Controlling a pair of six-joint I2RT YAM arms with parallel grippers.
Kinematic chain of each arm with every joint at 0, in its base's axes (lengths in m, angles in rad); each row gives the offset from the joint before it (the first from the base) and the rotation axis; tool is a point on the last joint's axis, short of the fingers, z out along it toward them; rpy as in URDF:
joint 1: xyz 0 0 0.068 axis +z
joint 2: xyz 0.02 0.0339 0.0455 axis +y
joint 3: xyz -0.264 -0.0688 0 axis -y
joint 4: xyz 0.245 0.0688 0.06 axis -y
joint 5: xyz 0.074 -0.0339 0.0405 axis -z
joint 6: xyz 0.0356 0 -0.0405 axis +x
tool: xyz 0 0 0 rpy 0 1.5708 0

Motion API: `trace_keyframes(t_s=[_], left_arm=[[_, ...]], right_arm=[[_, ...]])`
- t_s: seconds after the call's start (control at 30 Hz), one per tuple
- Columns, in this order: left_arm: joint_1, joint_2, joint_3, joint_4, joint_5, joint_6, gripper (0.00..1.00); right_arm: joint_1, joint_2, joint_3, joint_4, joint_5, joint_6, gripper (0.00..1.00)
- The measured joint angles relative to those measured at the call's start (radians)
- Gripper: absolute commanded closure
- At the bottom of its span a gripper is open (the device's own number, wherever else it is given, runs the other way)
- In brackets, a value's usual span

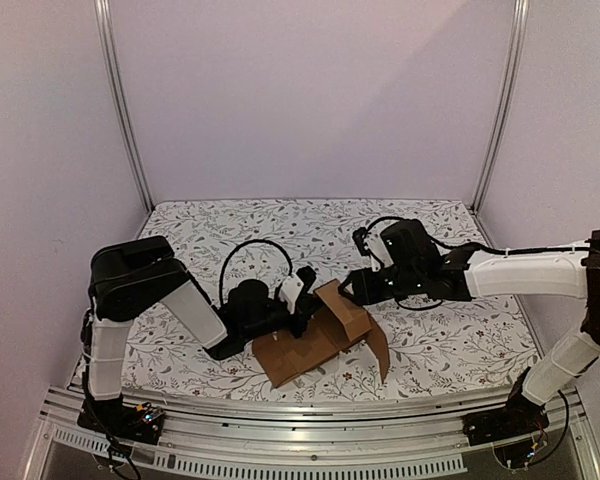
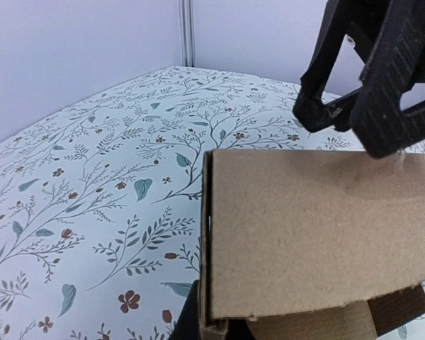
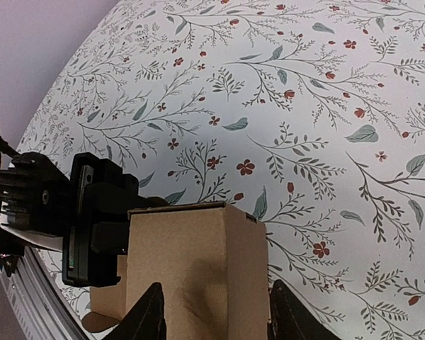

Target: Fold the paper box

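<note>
Left gripper (image 1: 305, 305), right gripper (image 1: 352, 288), one paper box (image 1: 315, 350)

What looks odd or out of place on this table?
Only the paper box: it is half folded and sits crooked, one end raised, with a loose flap curling off its right side. Nothing looks spilled.

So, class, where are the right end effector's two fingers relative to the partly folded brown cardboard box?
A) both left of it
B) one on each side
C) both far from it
B: the right wrist view shows the fingers of the right end effector flanking the brown cardboard box, one per side.
</note>
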Motion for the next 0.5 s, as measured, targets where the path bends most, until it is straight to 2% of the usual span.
trace_keyframes(t_s=[0.27,0.5], left_arm=[[0.0,-0.113,-0.03,-0.076,-0.092,-0.011,1.0],[0.0,-0.195,-0.015,-0.248,-0.182,-0.076,1.0]], right_arm=[[-0.005,-0.158,0.016,-0.107,0.053,-0.047,0.43],[-0.006,-0.262,0.04,-0.21,0.092,-0.08,0.43]])
